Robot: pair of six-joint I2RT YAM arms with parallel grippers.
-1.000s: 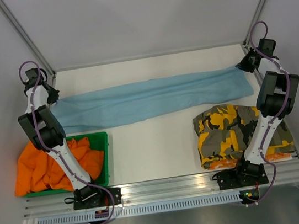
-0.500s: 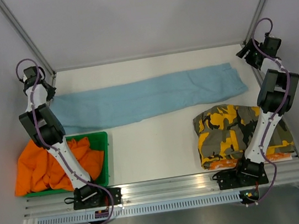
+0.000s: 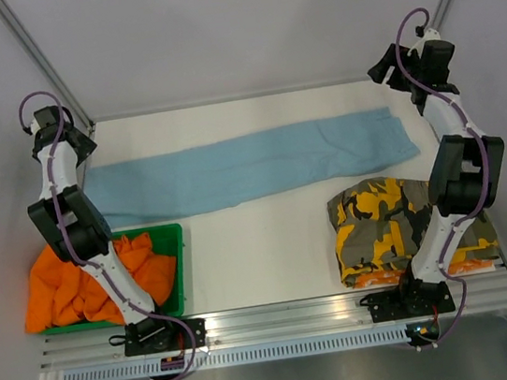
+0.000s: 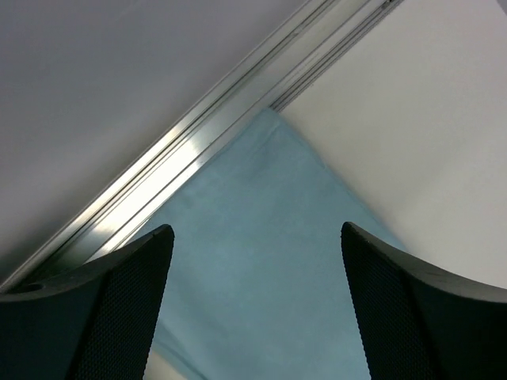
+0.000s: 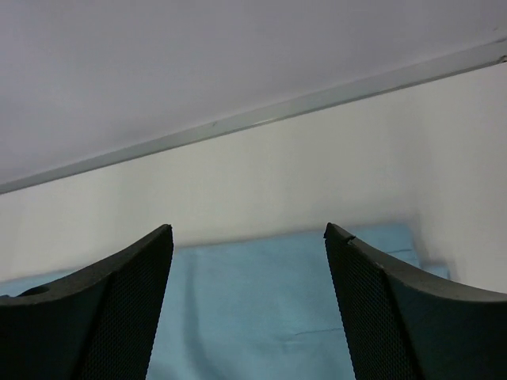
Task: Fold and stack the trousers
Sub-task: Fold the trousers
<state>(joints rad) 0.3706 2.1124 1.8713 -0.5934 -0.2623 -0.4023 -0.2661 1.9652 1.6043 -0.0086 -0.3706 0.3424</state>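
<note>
Light blue trousers (image 3: 250, 165) lie stretched flat across the far half of the table, left to right. My left gripper (image 3: 75, 145) hovers over their left end, open and holding nothing; in the left wrist view the blue cloth (image 4: 261, 301) lies below the spread jaws of that gripper (image 4: 256, 229). At the far right, my right gripper (image 3: 385, 68) is raised above the right end, open and empty. The right wrist view shows the cloth (image 5: 261, 317) beneath this gripper (image 5: 248, 229). Folded camouflage trousers (image 3: 400, 226) rest at the front right.
A green bin (image 3: 160, 230) at the front left holds orange garments (image 3: 69, 287) that spill over its left side. Aluminium frame posts (image 3: 42, 64) rise at both far corners. A metal rail (image 4: 190, 158) runs close beside the blue cloth's left end.
Both grippers opened and let go of the blue trousers' ends, the right one first. Both then lifted away, and the trousers settled flat on the table.
</note>
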